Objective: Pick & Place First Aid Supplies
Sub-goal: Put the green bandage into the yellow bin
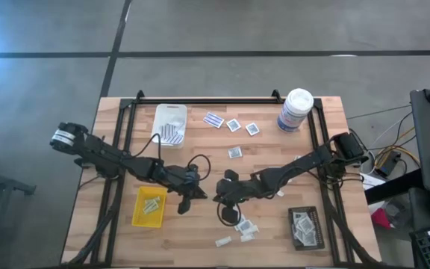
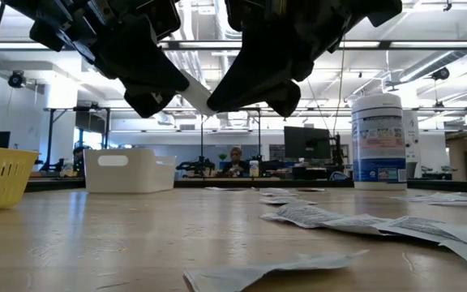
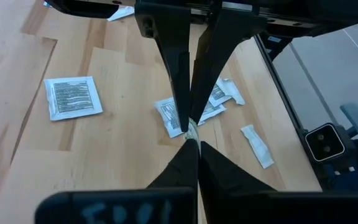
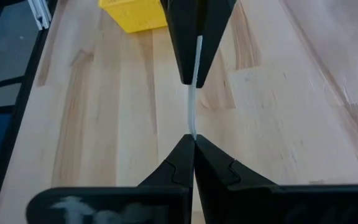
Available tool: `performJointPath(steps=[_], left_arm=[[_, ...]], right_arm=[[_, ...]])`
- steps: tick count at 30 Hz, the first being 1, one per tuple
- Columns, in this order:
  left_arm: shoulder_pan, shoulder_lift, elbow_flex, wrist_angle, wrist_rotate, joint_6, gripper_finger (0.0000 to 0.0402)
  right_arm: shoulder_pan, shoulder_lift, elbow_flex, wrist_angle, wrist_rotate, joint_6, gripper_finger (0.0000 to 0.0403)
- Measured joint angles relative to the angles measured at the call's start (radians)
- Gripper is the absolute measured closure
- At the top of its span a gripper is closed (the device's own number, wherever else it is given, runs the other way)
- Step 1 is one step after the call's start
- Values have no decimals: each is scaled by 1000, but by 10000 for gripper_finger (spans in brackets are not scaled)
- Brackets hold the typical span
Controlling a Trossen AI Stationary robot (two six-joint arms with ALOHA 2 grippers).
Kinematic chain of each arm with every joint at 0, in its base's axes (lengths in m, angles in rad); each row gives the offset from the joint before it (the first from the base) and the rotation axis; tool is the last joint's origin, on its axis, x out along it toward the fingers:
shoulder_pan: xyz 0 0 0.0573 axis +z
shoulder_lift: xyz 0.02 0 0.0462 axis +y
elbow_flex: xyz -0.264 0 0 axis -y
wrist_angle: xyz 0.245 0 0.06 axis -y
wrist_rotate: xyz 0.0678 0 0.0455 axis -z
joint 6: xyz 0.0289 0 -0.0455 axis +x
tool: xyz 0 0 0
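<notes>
A small pale narrow strip (image 4: 194, 93), one of the first aid supplies, hangs in the air over the table's middle, held between my two grippers. My left gripper (image 3: 191, 143) and my right gripper (image 4: 193, 138) face each other tip to tip, each shut on one end of the strip. In the low view the strip (image 2: 193, 89) slants between them, well above the tabletop. More packets lie flat on the wood: white squares with grey centres (image 1: 235, 152) and a blue-striped one (image 1: 214, 119) farther back, and several more (image 1: 245, 228) at the front. My left gripper pinches one end of the strip (image 4: 196, 46) between its two fingers, coming slanting down from the table's left. The strip is lifted clear. My right gripper pinches the strip's other end (image 4: 193, 132) between its two fingers, coming slanting down from the table's right. The strip runs edge-on and straight between the two holds, clear of the table.
A white tray (image 1: 172, 123) stands at the far left and a yellow tray (image 1: 150, 205) at the near left. A black tray (image 1: 305, 226) with packets sits at the near right. A tall white canister (image 1: 295, 110) stands at the far right.
</notes>
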Motion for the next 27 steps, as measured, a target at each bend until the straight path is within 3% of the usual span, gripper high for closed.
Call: performJointPath(steps=[19, 27], left_arm=[[-1, 0, 0, -1, -1, -7, 401], [-1, 0, 0, -36, -1, -7, 401]], right_arm=[[-14, 1, 0, -17, 0, 83, 392], [-14, 1, 0, -23, 1, 82, 335]])
